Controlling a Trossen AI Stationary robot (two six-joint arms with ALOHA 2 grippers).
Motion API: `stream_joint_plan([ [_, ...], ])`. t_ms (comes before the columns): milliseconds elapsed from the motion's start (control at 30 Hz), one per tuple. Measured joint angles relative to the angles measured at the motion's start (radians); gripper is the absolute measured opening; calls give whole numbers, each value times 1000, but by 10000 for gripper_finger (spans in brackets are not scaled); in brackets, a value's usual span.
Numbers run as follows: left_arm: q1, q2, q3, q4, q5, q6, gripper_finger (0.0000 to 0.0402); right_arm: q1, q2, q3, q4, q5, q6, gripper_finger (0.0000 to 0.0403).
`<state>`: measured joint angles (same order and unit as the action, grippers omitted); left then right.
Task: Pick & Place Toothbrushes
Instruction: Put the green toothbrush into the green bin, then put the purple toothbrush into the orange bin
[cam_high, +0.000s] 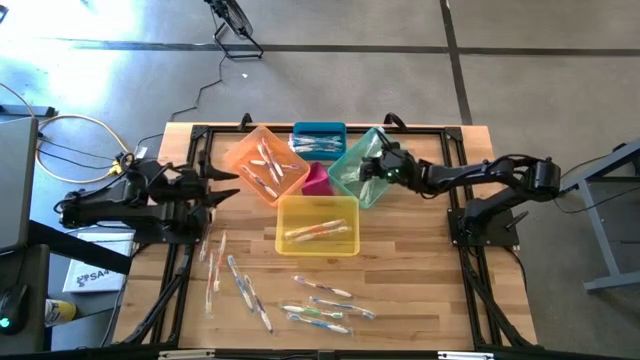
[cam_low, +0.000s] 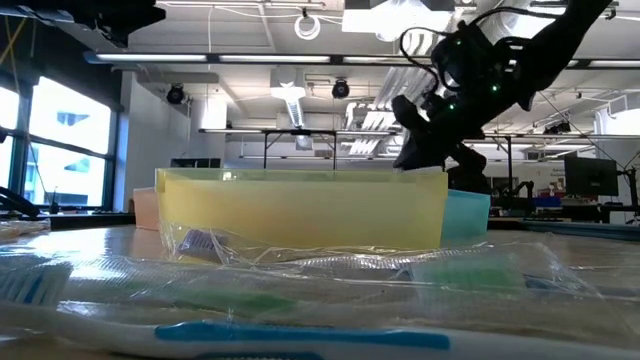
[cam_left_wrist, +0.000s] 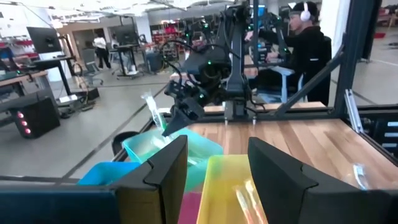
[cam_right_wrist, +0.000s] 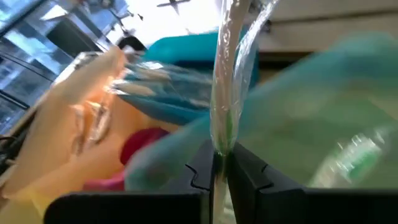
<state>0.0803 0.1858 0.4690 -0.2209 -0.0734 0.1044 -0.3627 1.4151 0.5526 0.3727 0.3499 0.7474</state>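
Right end effector (cam_right_wrist: 219, 163) pinches a clear-wrapped green-accented toothbrush (cam_right_wrist: 227, 74) above the translucent green plastic bin's (cam_high: 352, 168) rim; left end effector (cam_left_wrist: 217, 163), fingers wide apart, waits over the wooden worktop's (cam_high: 420, 260) left edge

Wrapped toothbrushes (cam_high: 318, 305) lie scattered on the table's near side; one green-accented toothbrush (cam_right_wrist: 225, 81) stands upright, pinched

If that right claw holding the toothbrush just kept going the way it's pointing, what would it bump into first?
Probably the green bin: the right gripper, shut on a wrapped toothbrush, hangs over it pointing down and inward. Depth is unclear.
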Motion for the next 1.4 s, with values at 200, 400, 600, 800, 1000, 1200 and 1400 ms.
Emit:
stream_joint_plan([
  [200,0,-8,0,-20,-8,13,164,-25,0,0,-99,-46,72,18],
  [400,0,-4,0,-19,-8,14,164,-26,0,0,-100,-73,70,49],
  [600,0,-3,0,-19,-8,14,164,-26,0,0,-102,-60,76,111],
  [800,0,-3,0,-18,-8,15,164,-26,0,0,-100,-59,101,143],
  [1000,0,-3,0,-19,-8,22,164,-23,0,0,-83,-93,93,132],
  [1200,0,-3,0,-18,-7,22,164,-18,0,0,58,-291,7,104],
  [1400,0,-3,0,-17,-14,22,164,28,0,0,287,-538,-140,78],
])
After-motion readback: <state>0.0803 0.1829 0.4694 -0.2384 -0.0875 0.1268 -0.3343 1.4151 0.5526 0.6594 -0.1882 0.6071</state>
